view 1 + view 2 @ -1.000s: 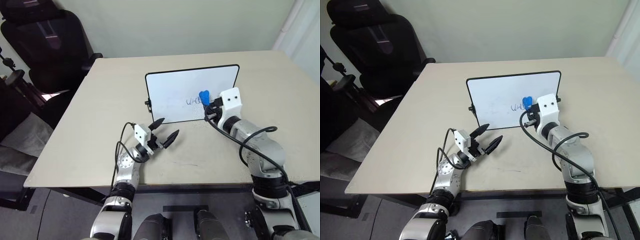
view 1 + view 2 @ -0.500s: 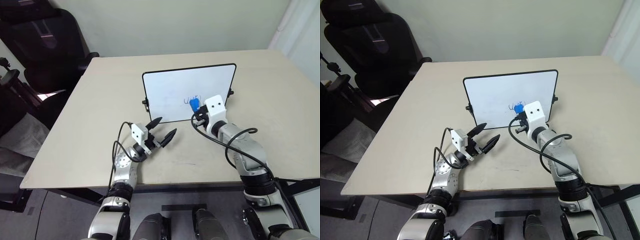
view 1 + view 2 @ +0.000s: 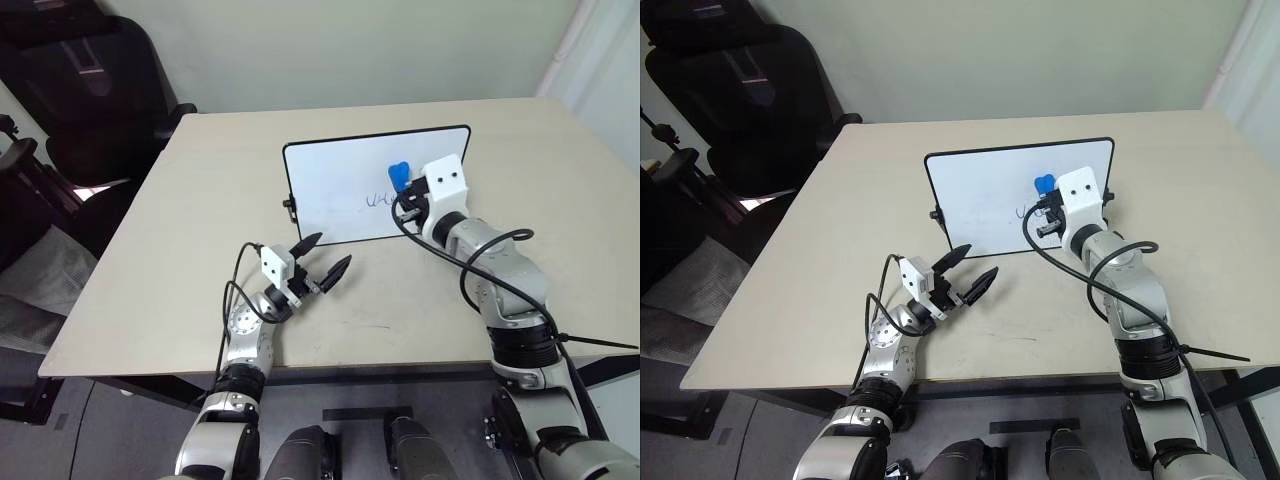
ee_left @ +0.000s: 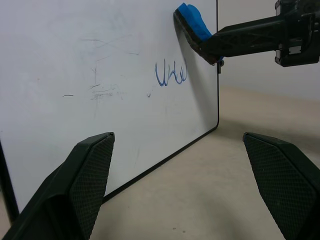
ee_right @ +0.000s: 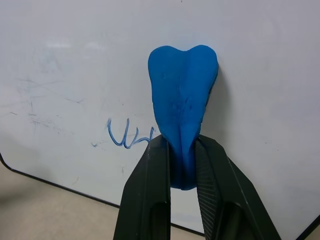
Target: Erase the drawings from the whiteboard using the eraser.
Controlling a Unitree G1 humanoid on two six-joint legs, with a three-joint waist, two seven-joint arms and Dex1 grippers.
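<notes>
You are mid-wipe: the right hand (image 5: 181,165) is clamped tight on the eraser (image 3: 398,173), whose blue block is squeezed between the two black fingers and pressed against the whiteboard (image 3: 330,185). The board stands upright near the middle of the desk (image 3: 180,250), leaning back a little. The eraser sits above and just to the right of the drawings (image 4: 171,75), a few blue loops low on the board's right half. From the left wrist view the loops look whole, so the eraser is not on them at this instant.

The next move, as I judge it, calls for you to bring the eraser down and across the loops while keeping its face flat on the board, with light enough pressure that the board does not tip or slide backward. Several short passes are likelier to clear the ink than one.

The left hand (image 3: 322,259) hovers over the desk in front of the board's lower left corner, fingers spread wide and holding nothing. It could steady the board if needed.

Against half a second ago, the right hand has risen and moved right: then the eraser lay right at the loops, now it stands clear above them. The left hand has kept its place. The loops appear no fainter.
</notes>
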